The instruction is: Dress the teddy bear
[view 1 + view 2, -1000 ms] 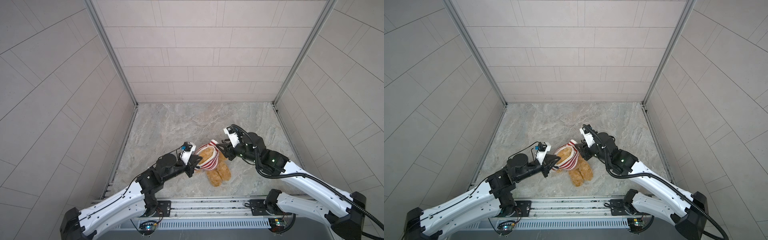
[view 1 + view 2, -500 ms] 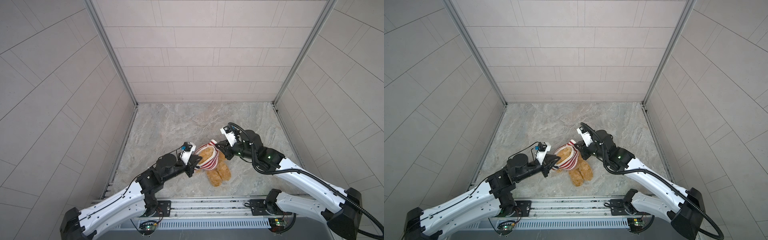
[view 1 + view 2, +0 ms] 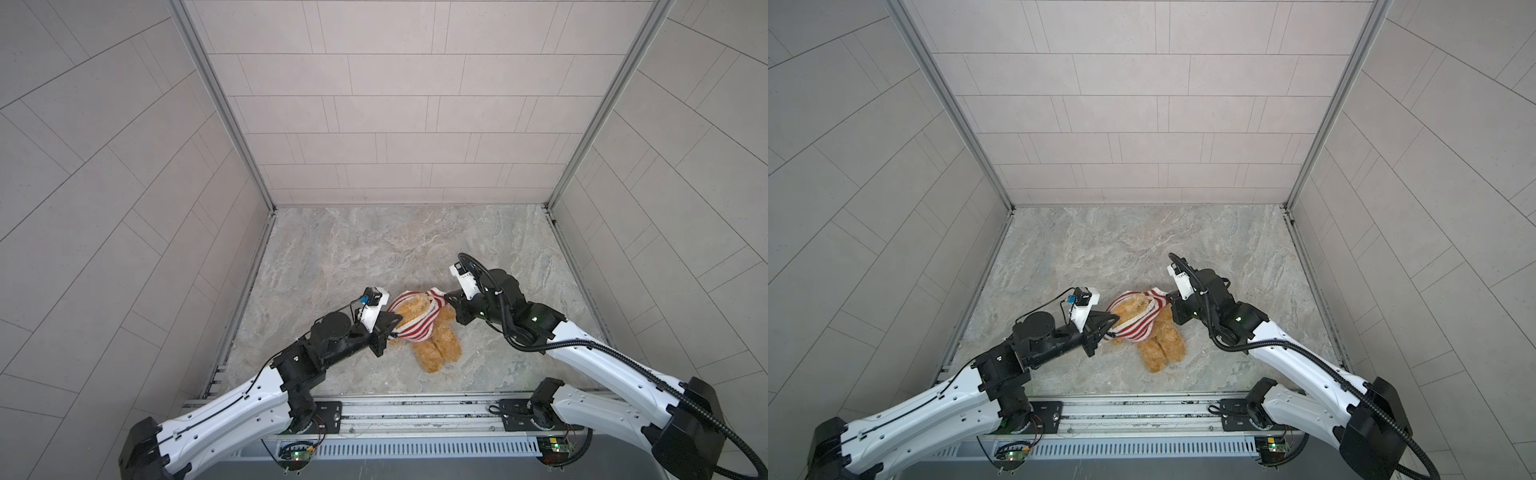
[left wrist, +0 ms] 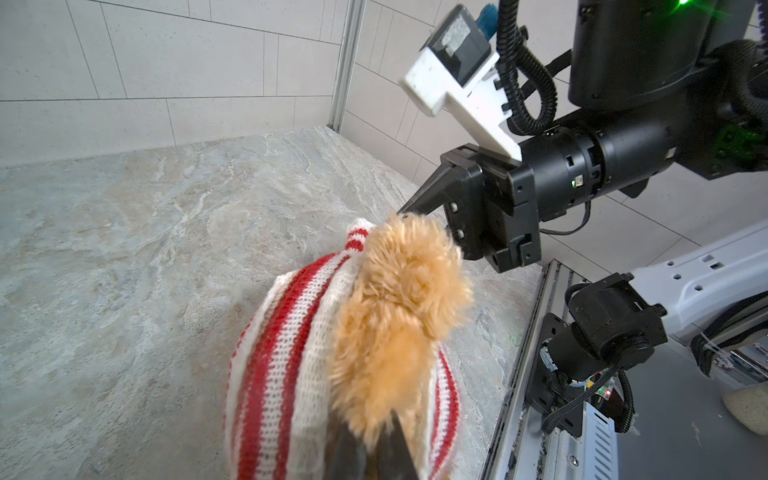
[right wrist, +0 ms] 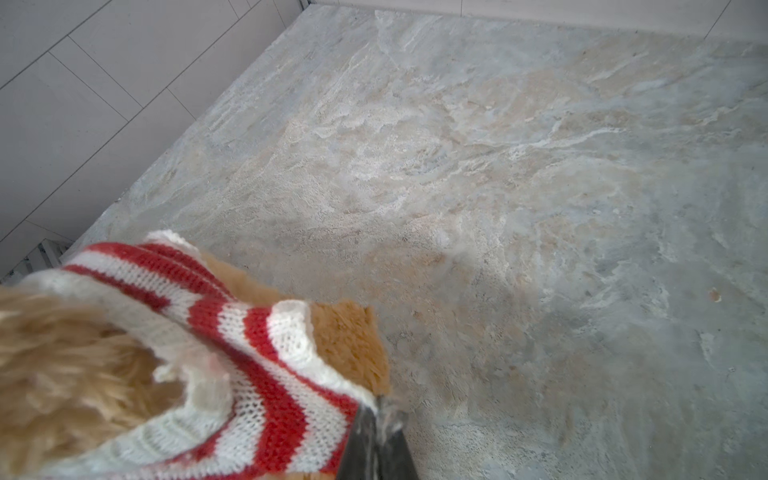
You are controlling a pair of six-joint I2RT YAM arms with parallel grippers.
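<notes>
Near the front of the floor (image 3: 374, 249), the fluffy golden-brown teddy bear (image 3: 438, 353) is lying with a striped sweater (image 3: 415, 330) bunching over its upper body; the left gripper (image 3: 394, 330) is closed on the bear's fur inside the sweater's opening and the right gripper (image 3: 446, 297) is pinching the sweater's edge tightly.

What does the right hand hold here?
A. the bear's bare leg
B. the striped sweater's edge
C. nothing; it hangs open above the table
B: the right wrist view shows the right hand pinched shut on the white edge of the striped sweater, beside the fur of the teddy bear.
</notes>
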